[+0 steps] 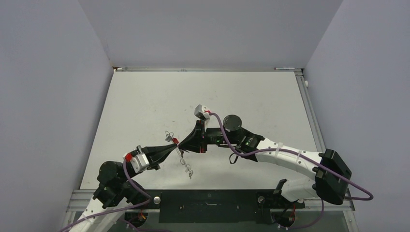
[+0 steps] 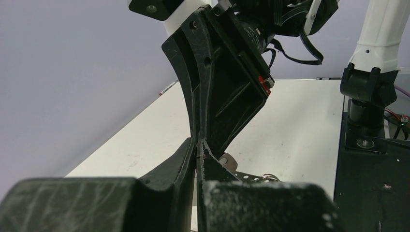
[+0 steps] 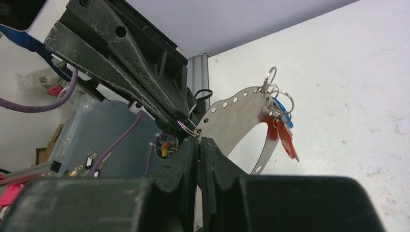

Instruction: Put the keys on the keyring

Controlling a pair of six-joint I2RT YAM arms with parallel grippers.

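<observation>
Where the two sets of fingertips meet: we see the left gripper [image 2: 198, 149] and the right gripper [image 3: 198, 144] nose to nose over the table, tips touching or very nearly so.
Left fingers: pressed together. A small split ring [image 3: 190, 127] sits right at their tips, but we cannot tell whether it is clamped.
Right fingers: pressed together at one end of the keyring [image 3: 232, 115]. We cannot tell what lies between them.
Keyring's look: a flat silver band punched with holes, curving away from the fingertips.
Keys: a red key [image 3: 286, 140] and a blue key [image 3: 282, 107] hang by little rings [image 3: 270, 79] at the band's far bend.
Right wrist view alone: shows both key colours and most of the band.
Left wrist view: we get only a short punched stretch below the right gripper.
Top view: a red key and several rings on both sides of the tips.
Table [image 1: 145, 96]: white, scuffed.
Walls [image 1: 203, 29]: plain pale grey on three sides.
</observation>
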